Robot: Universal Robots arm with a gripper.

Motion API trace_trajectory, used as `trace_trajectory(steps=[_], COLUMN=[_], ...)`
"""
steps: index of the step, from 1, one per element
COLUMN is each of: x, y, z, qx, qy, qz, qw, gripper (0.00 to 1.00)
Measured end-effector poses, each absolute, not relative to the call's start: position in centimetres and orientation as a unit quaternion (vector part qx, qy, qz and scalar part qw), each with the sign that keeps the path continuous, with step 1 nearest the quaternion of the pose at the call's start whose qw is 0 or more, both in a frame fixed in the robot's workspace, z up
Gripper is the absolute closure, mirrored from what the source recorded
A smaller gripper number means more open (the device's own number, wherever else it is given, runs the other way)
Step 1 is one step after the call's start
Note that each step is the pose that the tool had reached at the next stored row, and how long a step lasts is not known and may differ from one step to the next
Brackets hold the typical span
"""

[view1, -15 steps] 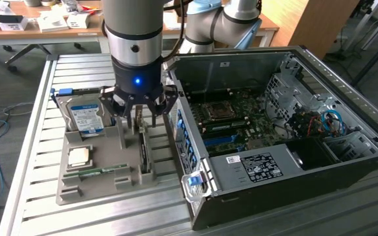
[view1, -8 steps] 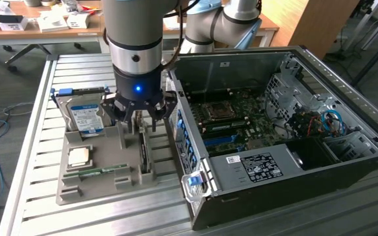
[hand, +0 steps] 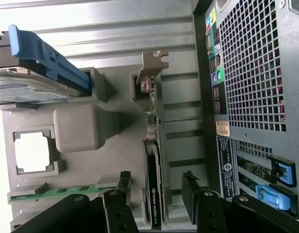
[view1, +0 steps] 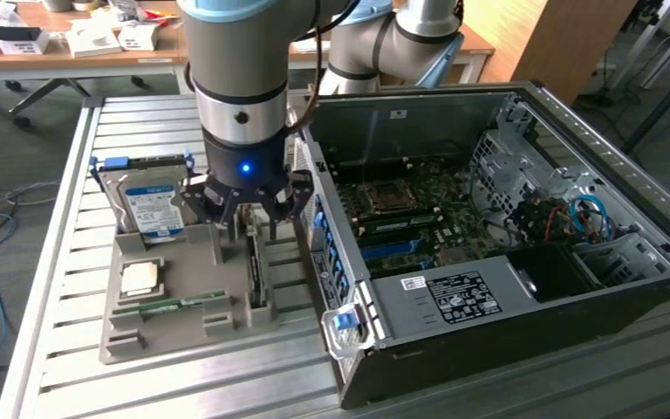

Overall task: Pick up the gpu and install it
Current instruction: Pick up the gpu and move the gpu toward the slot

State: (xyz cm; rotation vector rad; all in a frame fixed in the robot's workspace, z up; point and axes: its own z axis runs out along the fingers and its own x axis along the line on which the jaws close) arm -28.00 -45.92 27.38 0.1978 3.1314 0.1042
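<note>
1. Locate the gpu. It stands on its long edge in a narrow slot of the grey parts holder, on the side of the holder nearest the computer case. In the wrist view you see the card edge-on, with its silver end bracket at the far end and the black fan housing at the end nearest the camera.

2. Check the gripper. It hangs directly over the card, and its fingers are spread wide, one on each side of the board. No contact with the card is visible, and nothing is held.

3. Assess progress. The gripper is aligned for the pick, but the card is not yet grasped or lifted. The case lies open on the slatted table just beside the holder. Installation is not done.

4. Note the other parts in the holder: the hard drive, the processor and the memory stick.
</note>
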Motion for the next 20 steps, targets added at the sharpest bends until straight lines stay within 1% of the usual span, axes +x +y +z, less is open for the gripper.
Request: trace_trajectory(steps=[14,20], x=[-28.0,-28.0], y=[-45.9,-45.9], z=[24.8,24.6], qx=[0.063,0.062], qy=[0.997,0.998], qz=[0.033,0.033], qw=[0.001,0.001], gripper=[0.45,0.45])
